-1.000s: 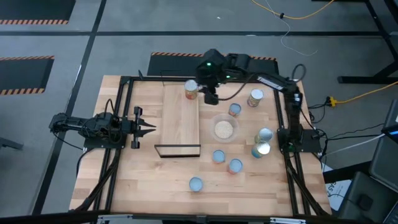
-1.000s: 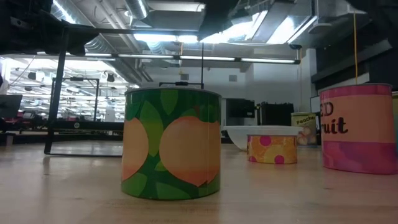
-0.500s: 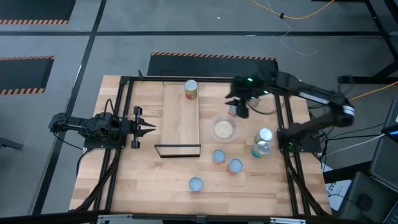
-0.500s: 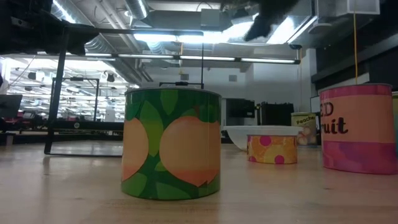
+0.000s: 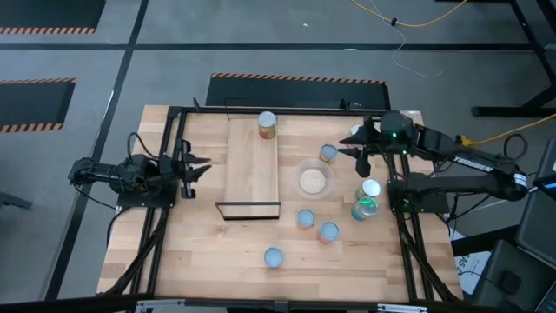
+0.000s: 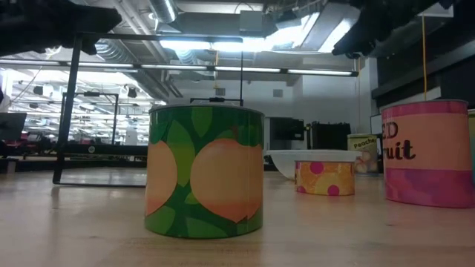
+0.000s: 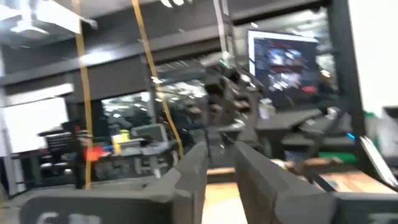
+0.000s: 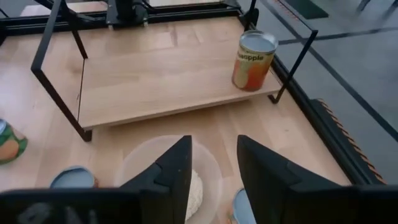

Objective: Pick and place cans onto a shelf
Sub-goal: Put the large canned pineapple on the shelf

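Observation:
The shelf [image 5: 253,165] is a light-wood board with a thin black frame, left of the table's middle. One orange-labelled can [image 5: 267,124] stands on its far end and also shows in the right wrist view [image 8: 254,59]. Several more cans stand on the tabletop at right: [image 5: 327,153], [image 5: 371,189], [image 5: 305,218], [image 5: 273,256]. My right gripper [image 5: 359,149] is open and empty, above the table between the bowl and the right edge; its fingers [image 8: 214,165] point toward the shelf. My left gripper [image 5: 195,164] hovers left of the shelf, open by a narrow gap [image 7: 221,158], empty.
A clear bowl [image 5: 314,180] with beige contents sits right of the shelf, under my right gripper's view [image 8: 165,177]. In the low view a green peach can [image 6: 204,170] stands nearest, a pink can [image 6: 427,152] at right. Black frame rails run along both table sides.
My right gripper has gone from beside the can on the shelf's far end toward the table's right edge, passing over the can beside the bowl; the shelf can stays put. My left gripper has tipped upward and shifted slightly toward the far edge.

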Available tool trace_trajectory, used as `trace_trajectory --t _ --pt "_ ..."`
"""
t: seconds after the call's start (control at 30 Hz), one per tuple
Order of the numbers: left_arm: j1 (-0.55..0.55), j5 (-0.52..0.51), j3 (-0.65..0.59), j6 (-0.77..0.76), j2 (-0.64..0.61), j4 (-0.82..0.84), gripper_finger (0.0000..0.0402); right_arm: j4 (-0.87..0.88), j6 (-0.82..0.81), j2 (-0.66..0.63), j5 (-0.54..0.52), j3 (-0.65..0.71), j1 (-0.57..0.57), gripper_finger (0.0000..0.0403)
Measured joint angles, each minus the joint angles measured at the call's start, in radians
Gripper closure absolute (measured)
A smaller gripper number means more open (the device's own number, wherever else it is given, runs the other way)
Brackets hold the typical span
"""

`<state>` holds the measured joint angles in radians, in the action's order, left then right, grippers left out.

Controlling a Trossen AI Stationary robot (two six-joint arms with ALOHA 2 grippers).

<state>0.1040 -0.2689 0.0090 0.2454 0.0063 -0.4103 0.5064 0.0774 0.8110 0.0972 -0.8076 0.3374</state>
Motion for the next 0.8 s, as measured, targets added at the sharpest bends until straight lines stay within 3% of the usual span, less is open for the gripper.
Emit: trace_trajectory --t 0.17,0.4,0.8 --pt "0.000 -0.091 0.001 -0.046 0.000 -0.052 0.0286 -0.092 0.003 -0.030 0.000 0.078 0.000 0.0271" --pt "-0.001 -0.142 0.074 -0.059 0.059 -0.047 0.0284 -0.141 0.007 -0.016 0.000 0.116 0.000 0.0271" --pt "-0.035 -0.228 0.361 -0.052 0.455 0.012 0.0283 -0.148 0.011 -0.015 -0.001 0.115 0.000 0.0271"
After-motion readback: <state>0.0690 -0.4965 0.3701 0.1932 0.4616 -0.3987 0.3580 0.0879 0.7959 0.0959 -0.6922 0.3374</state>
